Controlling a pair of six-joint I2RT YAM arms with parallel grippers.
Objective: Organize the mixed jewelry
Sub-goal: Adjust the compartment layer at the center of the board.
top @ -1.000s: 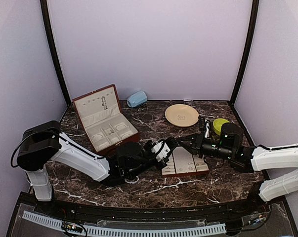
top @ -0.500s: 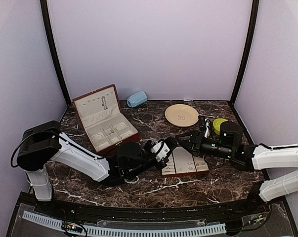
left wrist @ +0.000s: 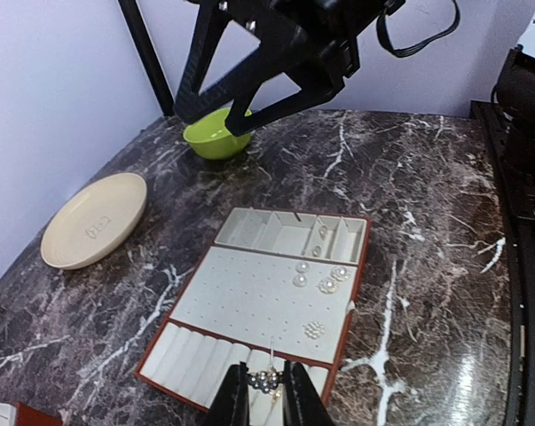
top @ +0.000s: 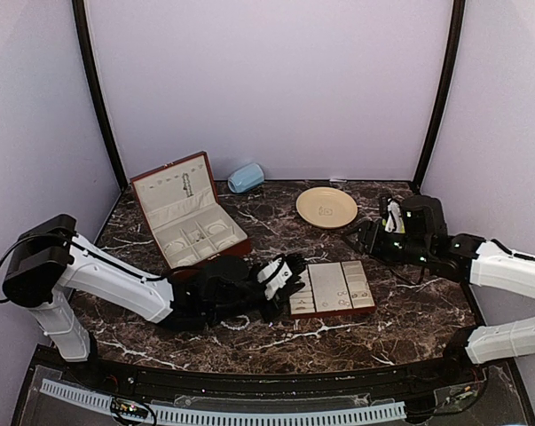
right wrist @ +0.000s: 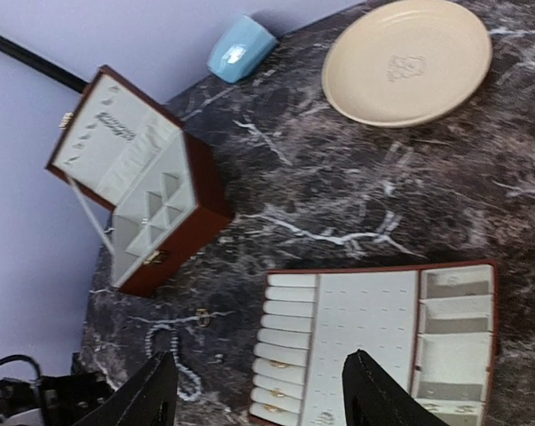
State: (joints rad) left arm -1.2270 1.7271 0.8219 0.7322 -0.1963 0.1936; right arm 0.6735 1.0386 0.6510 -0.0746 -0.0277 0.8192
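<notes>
Red-brown on the far left: the jewelry box (top: 189,216) stands open, well apart from the work. Next along, the pearl strand (right wrist: 192,380) lies loose on the tabletop (top: 276,342), near the tray's left edge and not yet sorted.

My left hand (left wrist: 265,392) is low at that edge, pinched almost closed on a small silvery beaded earring (left wrist: 265,379) whose thin post points away from the fingers. It hangs over the ring-roll rows of the cream tray (left wrist: 360,257). A few rings (right wrist: 278,365) sit in those rolls already, and other earrings (left wrist: 327,284) rest on the perforated panel beyond.

I reckon this one belongs on that panel. I'd carry it forward clear of the seated pieces, line the post up with a free hole, come down slowly and part the fingers only slightly before lifting off.

Further right, my right hand (right wrist: 260,377) is partly open and empty, raised off the tray. The plate (top: 326,207) lies behind.
</notes>
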